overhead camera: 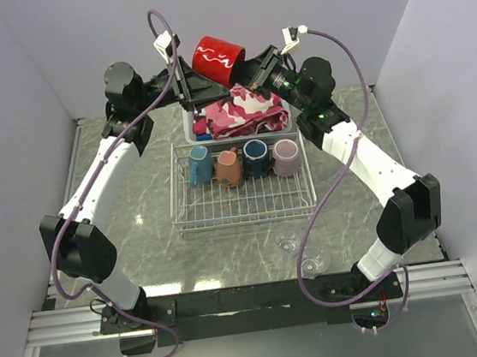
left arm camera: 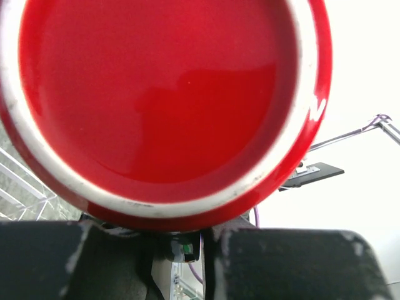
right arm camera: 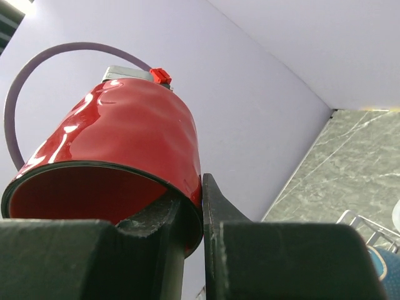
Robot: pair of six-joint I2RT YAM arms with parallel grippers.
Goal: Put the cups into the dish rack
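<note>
Cups number seven: four round mugs in the wire rack, two clear glasses on the marbled worktop, one glossy red mug aloft, its rim pinched by the right hand; the left hand I cannot tell.

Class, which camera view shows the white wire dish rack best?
Top external: the whole dish rack is visible from above. The left wrist view catches only a few wires at lower left; the right wrist view only a corner.
</note>
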